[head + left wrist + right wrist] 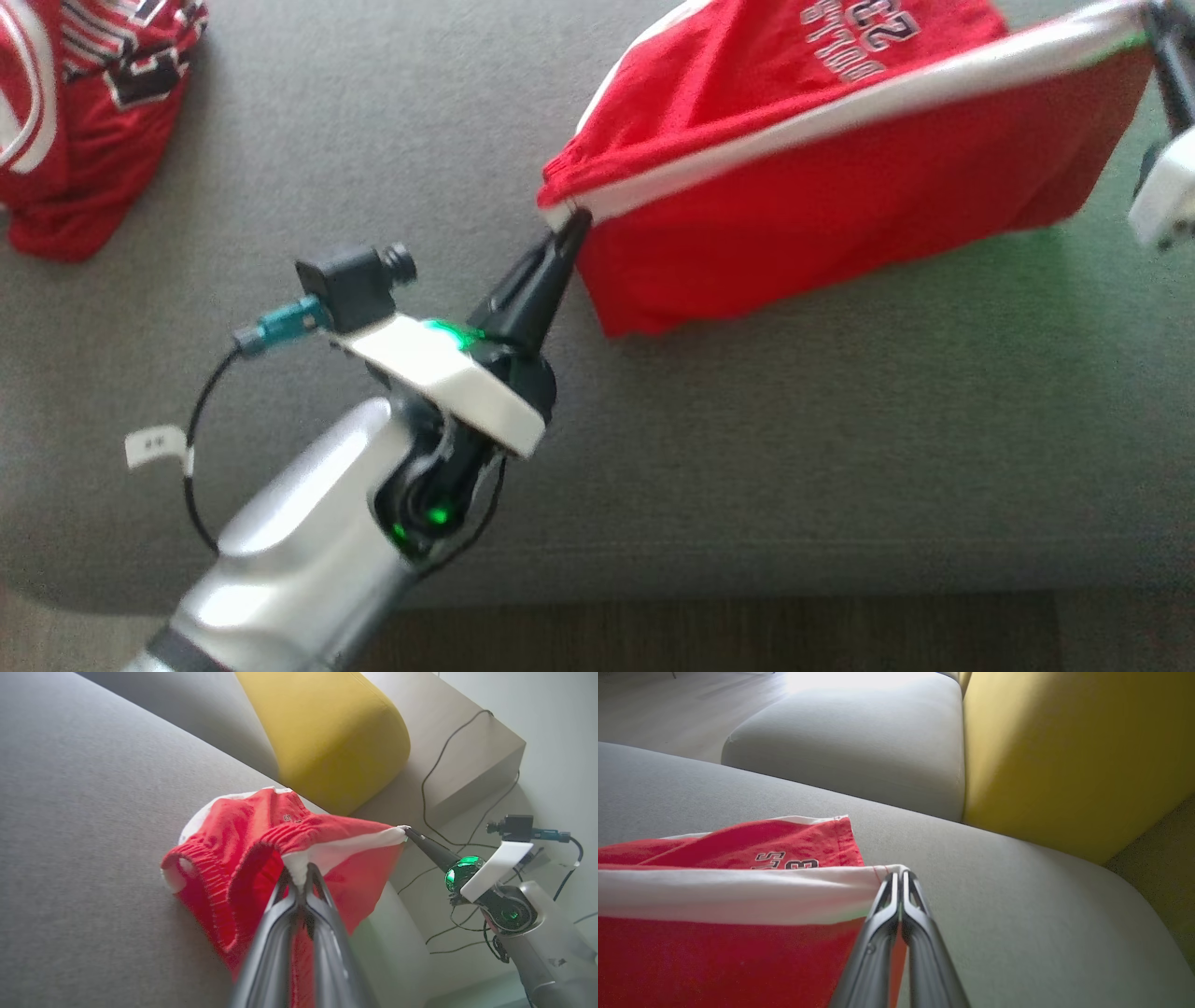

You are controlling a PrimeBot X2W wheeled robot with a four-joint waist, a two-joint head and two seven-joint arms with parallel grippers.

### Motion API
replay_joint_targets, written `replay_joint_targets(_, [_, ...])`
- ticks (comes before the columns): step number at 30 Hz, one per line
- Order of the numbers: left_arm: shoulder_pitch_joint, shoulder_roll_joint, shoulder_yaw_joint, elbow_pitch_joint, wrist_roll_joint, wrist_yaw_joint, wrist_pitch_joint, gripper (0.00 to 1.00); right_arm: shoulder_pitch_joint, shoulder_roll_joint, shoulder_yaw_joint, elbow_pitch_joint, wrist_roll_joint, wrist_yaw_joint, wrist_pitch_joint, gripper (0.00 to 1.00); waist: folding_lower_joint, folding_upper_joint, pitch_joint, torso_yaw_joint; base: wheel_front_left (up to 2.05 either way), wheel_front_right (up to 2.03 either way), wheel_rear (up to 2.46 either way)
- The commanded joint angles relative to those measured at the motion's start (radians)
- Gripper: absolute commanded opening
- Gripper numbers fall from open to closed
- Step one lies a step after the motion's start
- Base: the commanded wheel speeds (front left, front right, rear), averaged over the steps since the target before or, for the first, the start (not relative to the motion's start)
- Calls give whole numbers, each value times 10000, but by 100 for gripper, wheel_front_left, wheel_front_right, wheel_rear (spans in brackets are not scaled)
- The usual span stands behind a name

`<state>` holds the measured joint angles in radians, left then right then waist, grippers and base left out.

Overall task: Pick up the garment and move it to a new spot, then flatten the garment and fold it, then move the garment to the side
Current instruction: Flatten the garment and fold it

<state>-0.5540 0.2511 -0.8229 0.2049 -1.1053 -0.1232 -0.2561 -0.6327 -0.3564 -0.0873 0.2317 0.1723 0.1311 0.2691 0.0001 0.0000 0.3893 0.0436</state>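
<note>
left claw [572,227] clamps shorts [840,196] — wrist view shows yellow cushion [327,732]

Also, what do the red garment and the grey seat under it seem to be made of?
The red garment: probably a soft, matte knit fabric; it drapes limply and its waistband is gathered in ribs. The grey seat: seemingly woven upholstery, matte, with fine grain.

Red shorts [822,187] w/ white side stripe & "Bulls 23" print, pulled taut along the stripe, that edge raised, rest draping onto grey sofa seat [747,420]; elastic waistband at left.
</note>
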Motion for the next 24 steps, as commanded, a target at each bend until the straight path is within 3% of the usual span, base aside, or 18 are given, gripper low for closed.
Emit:
replay_joint_targets(1, [-591,82,464,-161,-189,-52,-42,0,-512,-201,220,-120,-75,-4,-149,0,-1,0,230,233,0,0,0])
replay_joint_targets(9, [-1597,-217,518,457,-948,-71,-6,0,-2856,-456,1199,1991,-306,-4,-774,0,-1,0,844,714,0,0,0])
replay_joint_targets(24, [-3189,-746,292,2447,-642,-69,-21,0,-5703,-661,3059,5287,-365,-4,-2005,0,-1,0,1548,1081,0,0,0])
